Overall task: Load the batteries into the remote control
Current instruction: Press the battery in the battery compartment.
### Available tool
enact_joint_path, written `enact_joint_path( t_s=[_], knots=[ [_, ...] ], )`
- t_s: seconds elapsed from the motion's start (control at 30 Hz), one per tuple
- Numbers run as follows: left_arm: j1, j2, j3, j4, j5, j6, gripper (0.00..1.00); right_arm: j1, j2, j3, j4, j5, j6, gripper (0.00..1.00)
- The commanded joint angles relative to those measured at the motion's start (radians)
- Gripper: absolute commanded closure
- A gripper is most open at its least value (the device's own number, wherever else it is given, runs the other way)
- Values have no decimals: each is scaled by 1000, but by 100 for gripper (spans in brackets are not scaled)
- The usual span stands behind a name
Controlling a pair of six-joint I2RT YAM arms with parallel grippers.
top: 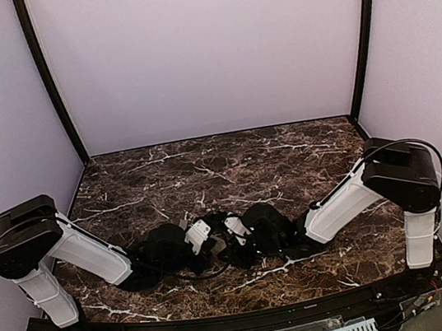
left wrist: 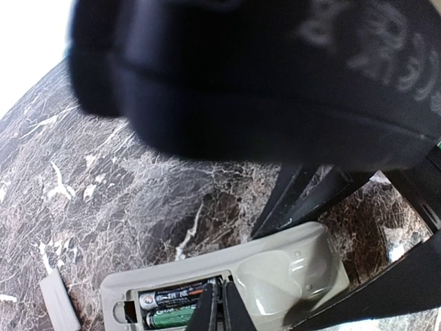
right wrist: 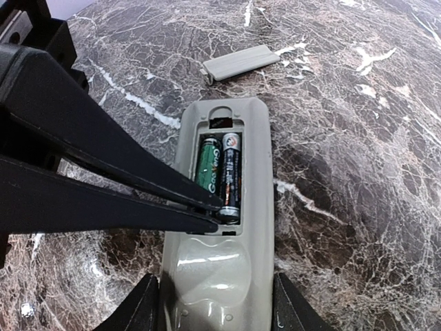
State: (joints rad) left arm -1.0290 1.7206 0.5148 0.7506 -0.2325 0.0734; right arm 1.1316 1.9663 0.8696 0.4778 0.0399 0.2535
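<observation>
The remote control (right wrist: 220, 269) lies back-up on the marble table, its battery bay open. Two batteries sit side by side in the bay: a green one (right wrist: 209, 165) and a black one (right wrist: 231, 172). My right gripper (right wrist: 217, 307) clamps the remote's lower end, one finger on each long side. My left gripper (right wrist: 217, 214) reaches in from the left, its fingers nearly together, with the tips at the near end of the batteries. The left wrist view shows the same tips (left wrist: 219, 286) over the bay, beside both batteries (left wrist: 172, 307). In the top view both grippers (top: 224, 244) hide the remote.
The grey battery cover (right wrist: 238, 62) lies loose on the marble just beyond the remote's far end; it also shows in the left wrist view (left wrist: 58, 300). Both arms meet at the near middle of the table (top: 221, 165), enclosed by pale walls.
</observation>
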Motion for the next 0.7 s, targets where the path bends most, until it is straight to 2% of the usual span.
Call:
enact_joint_path(
  t_s=[0.0,0.27,0.4,0.53,0.67],
  knots=[
    [54,34,-55,-164,-70,-9,95,9,76,-67,-223,23,6,100],
    [80,46,-53,-162,-58,-4,95,9,74,-72,-220,23,7,100],
    [79,23,-74,-110,1,2,94,10,81,-63,-225,23,4,100],
    [79,-84,-70,-101,65,-6,86,8,79,-57,-232,23,2,100],
    [79,-226,-5,-212,73,0,77,8,55,-64,-235,32,-9,99]
  ],
)
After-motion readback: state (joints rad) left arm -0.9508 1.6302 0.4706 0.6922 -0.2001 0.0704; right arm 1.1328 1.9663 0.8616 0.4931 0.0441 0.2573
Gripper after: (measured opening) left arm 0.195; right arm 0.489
